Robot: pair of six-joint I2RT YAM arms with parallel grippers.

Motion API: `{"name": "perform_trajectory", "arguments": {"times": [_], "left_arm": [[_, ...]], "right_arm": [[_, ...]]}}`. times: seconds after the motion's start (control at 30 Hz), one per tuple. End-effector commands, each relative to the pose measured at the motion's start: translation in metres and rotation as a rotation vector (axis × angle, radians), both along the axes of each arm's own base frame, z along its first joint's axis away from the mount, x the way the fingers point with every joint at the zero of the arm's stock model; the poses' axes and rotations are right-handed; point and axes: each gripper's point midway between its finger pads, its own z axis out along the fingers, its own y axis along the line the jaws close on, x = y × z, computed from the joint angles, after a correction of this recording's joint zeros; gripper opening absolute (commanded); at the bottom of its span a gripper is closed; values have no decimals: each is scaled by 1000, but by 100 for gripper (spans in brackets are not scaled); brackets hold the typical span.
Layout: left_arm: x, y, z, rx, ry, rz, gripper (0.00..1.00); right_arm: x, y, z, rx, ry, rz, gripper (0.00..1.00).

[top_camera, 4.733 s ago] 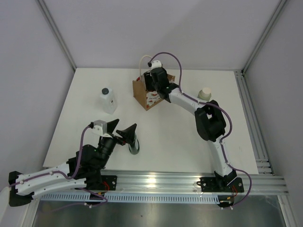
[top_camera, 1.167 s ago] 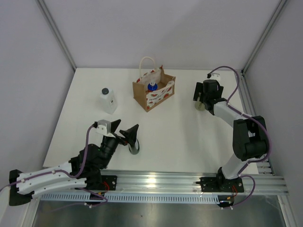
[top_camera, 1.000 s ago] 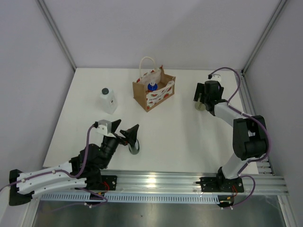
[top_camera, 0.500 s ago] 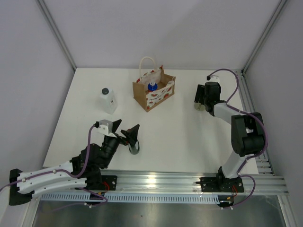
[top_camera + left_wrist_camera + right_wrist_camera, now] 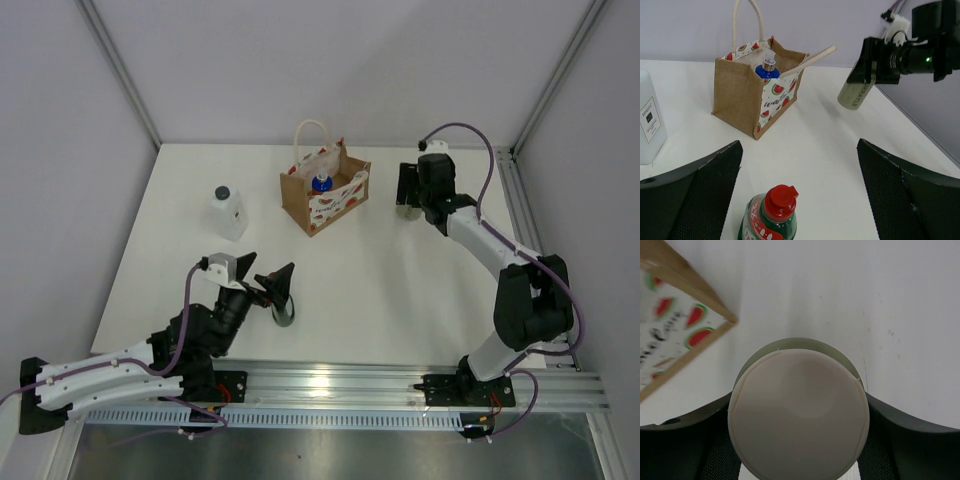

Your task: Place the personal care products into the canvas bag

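- Item: olive bottle (image 5: 856, 92), stiff, probably light, smooth-sided; right hand (image 5: 409, 188) clamped on its upper body
- Left hand (image 5: 265, 270): spread wide, empty, over green bottle (image 5: 771, 217)

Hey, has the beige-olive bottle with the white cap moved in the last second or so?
Yes. In the top view, the beige-olive bottle, clamped in the right gripper, has shifted left, closer to the brown canvas bag with watermelon print.

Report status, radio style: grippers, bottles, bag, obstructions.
Right gripper shut on olive bottle, aloft, right of canvas bag. Left gripper open near green bottle. Blue-capped bottle already bagged. Path to bag unobstructed.
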Motion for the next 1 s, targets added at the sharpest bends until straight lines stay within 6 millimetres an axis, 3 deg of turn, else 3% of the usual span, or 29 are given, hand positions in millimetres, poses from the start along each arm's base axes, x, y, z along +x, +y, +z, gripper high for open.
{"name": "perform_trajectory", "arguments": {"times": [0.0,0.03,0.07,0.17,0.2,0.27,0.3,0.33,0.43,0.57,0.6,0.63,0.7,0.77,0.8,0.97], "left_arm": [[-1,2,13,-49,-17,-2,99],[-1,2,14,-50,-17,0,99],[-2,1,13,-51,-15,-5,99],[-2,1,14,-57,-13,-6,99],[-2,1,12,-50,-12,-7,99],[-2,0,12,-51,-12,-9,99],[-2,0,11,-49,-10,-8,99],[-3,0,12,-49,-10,-11,99],[-3,3,14,-61,-13,-9,99],[-4,4,16,-72,-17,-13,99],[-4,2,15,-69,-16,-17,99],[-4,2,13,-65,-15,-17,99],[-4,1,15,-70,-14,-22,99],[-4,0,14,-64,-11,-24,99],[-4,0,14,-64,-11,-26,99],[-5,1,16,-74,-14,-29,99]], "right_arm": [[11,23,176,56,-404,5,0],[8,26,192,56,-430,9,0],[7,30,221,71,-484,8,0],[6,43,256,75,-551,23,0],[5,48,282,93,-599,30,0],[11,60,290,103,-611,53,0],[12,64,308,128,-645,62,0],[15,72,312,145,-652,87,0],[30,88,314,173,-669,110,0],[46,120,300,195,-659,181,0],[54,130,286,208,-631,204,0],[56,136,292,236,-665,224,0],[64,155,275,251,-639,279,0],[70,163,268,249,-627,282,0],[76,169,253,242,-599,287,0],[86,184,218,241,-533,302,0]]}}
